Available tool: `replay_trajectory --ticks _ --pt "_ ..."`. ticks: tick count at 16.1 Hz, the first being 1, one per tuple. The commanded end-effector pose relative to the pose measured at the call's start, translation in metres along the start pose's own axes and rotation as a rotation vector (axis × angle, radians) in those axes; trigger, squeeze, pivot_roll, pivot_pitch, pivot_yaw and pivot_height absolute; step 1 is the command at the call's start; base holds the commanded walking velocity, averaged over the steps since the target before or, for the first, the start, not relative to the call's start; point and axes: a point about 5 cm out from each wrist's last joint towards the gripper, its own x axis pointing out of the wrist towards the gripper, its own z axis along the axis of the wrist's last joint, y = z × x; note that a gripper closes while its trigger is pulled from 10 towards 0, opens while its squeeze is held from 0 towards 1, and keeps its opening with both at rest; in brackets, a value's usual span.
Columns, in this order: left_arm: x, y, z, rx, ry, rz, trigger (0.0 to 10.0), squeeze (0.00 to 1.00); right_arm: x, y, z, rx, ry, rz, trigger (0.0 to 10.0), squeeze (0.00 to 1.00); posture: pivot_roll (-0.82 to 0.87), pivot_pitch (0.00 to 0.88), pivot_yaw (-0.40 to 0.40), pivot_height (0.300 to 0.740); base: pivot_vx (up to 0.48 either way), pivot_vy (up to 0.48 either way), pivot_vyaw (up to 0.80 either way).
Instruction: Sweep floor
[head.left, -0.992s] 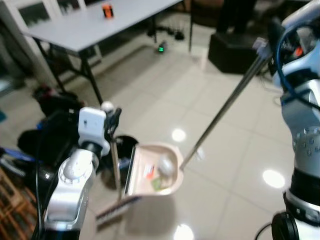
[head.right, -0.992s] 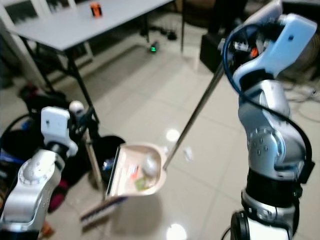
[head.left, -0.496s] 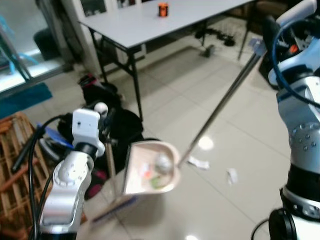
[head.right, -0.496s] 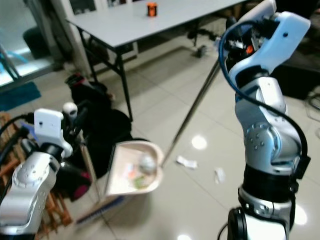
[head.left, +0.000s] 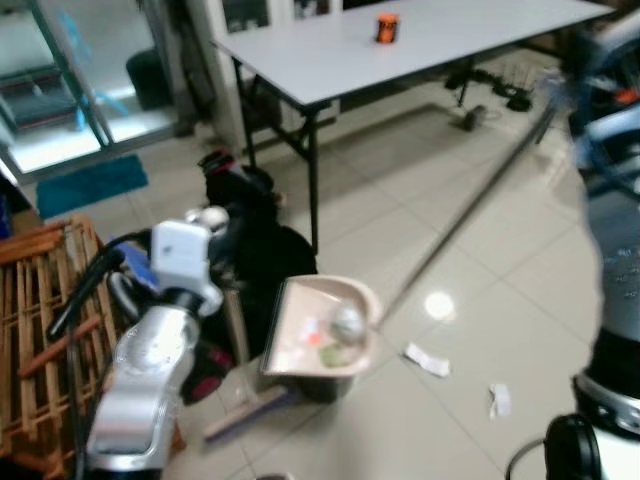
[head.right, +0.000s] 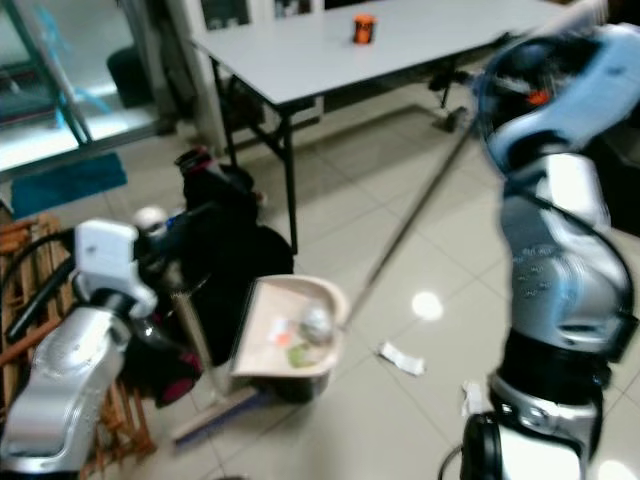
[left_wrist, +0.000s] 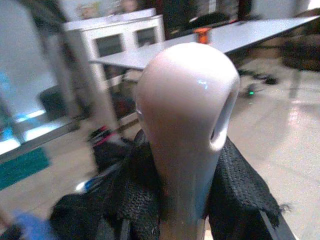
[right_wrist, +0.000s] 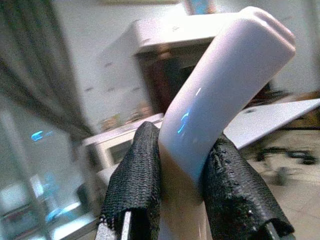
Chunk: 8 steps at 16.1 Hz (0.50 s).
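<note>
Jaws: left gripper (left_wrist: 182, 200) clenched on the broom handle (left_wrist: 186, 125); right gripper (right_wrist: 182, 185) clenched on the dustpan handle (right_wrist: 215, 110).
Dustpan (head.left: 325, 330): held off the floor between the arms, holding scraps.
Broom head (head.left: 245, 415): low by the floor (head.left: 480, 240).
Floor: paper scraps (head.left: 428, 360) lying right of the dustpan.
Table (head.left: 420, 45): behind, with an orange cup (head.left: 386, 27).

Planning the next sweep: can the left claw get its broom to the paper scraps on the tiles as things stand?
Probably not yet. The left claw grips the broom whose head rests on the tiles left of the dustpan, which hangs between it and the paper scraps.
</note>
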Motion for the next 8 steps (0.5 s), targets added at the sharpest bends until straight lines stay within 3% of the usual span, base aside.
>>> replay_trajectory --ticks 1,3,8 --pt "0.001 -0.002 0.007 0.004 -0.027 -0.002 10.0 0.0 0.0 -0.006 0.011 -0.044 -0.045 -0.019 10.0 0.0 -0.01 0.0 0.051 0.74 0.0 0.0 0.0" --pt "0.002 -0.002 0.007 0.001 -0.037 0.011 10.0 0.0 0.0 -0.002 0.011 -0.071 -0.07 0.006 10.0 0.0 -0.01 0.0 0.049 0.74 0.0 0.0 0.0" --pt "-0.001 0.002 0.007 0.001 -0.034 0.038 10.0 0.0 0.008 0.025 0.0 -0.101 -0.13 0.11 10.0 0.0 0.0 0.0 0.043 0.74 0.0 0.0 0.0"
